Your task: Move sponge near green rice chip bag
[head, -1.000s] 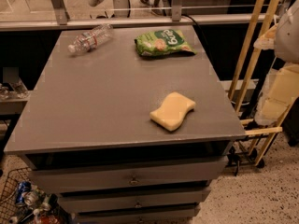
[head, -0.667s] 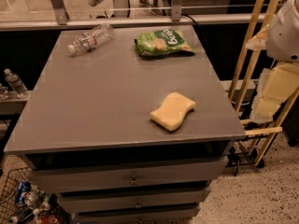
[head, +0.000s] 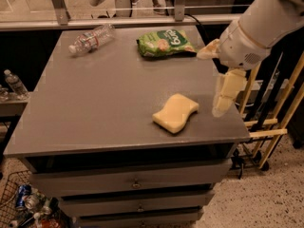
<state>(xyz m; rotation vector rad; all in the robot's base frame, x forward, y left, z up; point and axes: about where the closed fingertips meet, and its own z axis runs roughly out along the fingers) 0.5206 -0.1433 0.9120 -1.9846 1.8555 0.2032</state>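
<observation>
Sponge [head: 175, 113] lies near the desk's [head: 104, 99] front-right corner, long axis slanting front-left to back-right, just left of the gripper [head: 223, 96] hanging over the right edge (jaws open); green rice chip bag [head: 165, 42] at the back edge, well apart.

The claw [head: 226, 93] hangs near the sponge [head: 175, 113], its arm [head: 268, 20] cut off by the top edge.
</observation>
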